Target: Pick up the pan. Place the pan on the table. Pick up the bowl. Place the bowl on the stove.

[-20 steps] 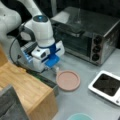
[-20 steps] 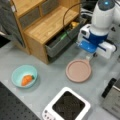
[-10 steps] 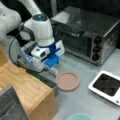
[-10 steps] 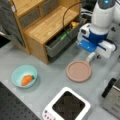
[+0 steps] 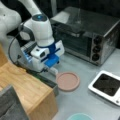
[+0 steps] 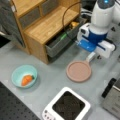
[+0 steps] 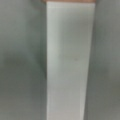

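Note:
The dusty-pink pan (image 5: 68, 81) (image 6: 78, 71) lies flat on the grey table (image 5: 82, 102) (image 6: 50, 82), its white handle (image 5: 53, 71) (image 6: 90, 57) pointing towards the arm. My gripper (image 5: 51, 67) (image 6: 93, 53) is low over that handle, its fingertips hidden behind the blue and white hand. The wrist view is filled by the handle (image 7: 70, 62), with the pan's pink edge at the top. The teal bowl (image 6: 24, 76) sits on the table at a front view's left with an orange carrot (image 6: 26, 80) in it; its rim (image 5: 80, 117) shows at a front view's bottom. The stove (image 5: 107, 85) (image 6: 67, 105) is bare.
A steel toaster oven (image 5: 85, 32) (image 6: 112, 97) stands behind the pan. A wooden block (image 5: 25, 92) (image 6: 45, 22) with an open drawer (image 6: 60, 42) sits beside the arm, close to the pan. A black cable loops off the wrist.

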Tool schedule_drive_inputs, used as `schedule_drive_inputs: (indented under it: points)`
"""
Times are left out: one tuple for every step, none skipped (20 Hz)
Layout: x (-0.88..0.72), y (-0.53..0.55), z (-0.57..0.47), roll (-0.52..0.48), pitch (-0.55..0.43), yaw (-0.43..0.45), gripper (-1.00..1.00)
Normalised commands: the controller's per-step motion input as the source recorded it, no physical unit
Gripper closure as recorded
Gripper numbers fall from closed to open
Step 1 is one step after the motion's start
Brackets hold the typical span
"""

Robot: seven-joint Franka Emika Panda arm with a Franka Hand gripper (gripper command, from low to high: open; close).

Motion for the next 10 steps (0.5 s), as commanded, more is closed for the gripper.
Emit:
schedule_drive_inputs:
  points:
    - [0.16, -0.06, 0.09, -0.071, 0.100, 0.091, -1.00]
    - [0.19, -0.06, 0.10, -0.070, 0.102, 0.092, -1.00]
    - [0.21, -0.06, 0.12, -0.062, 0.115, 0.096, -1.00]
    - [0.22, -0.06, 0.13, -0.060, 0.119, 0.097, -1.00]
    - [0.23, -0.06, 0.16, -0.050, 0.145, 0.101, -1.00]
    - [0.23, -0.06, 0.20, -0.046, 0.166, 0.104, -1.00]
    - [0.23, -0.06, 0.22, -0.045, 0.174, 0.104, -1.00]
    - [0.22, -0.06, 0.23, -0.045, 0.178, 0.102, -1.00]
    - [0.23, -0.06, 0.26, -0.025, 0.220, 0.104, -1.00]
    - [0.24, -0.06, 0.31, -0.016, 0.247, 0.102, -1.00]
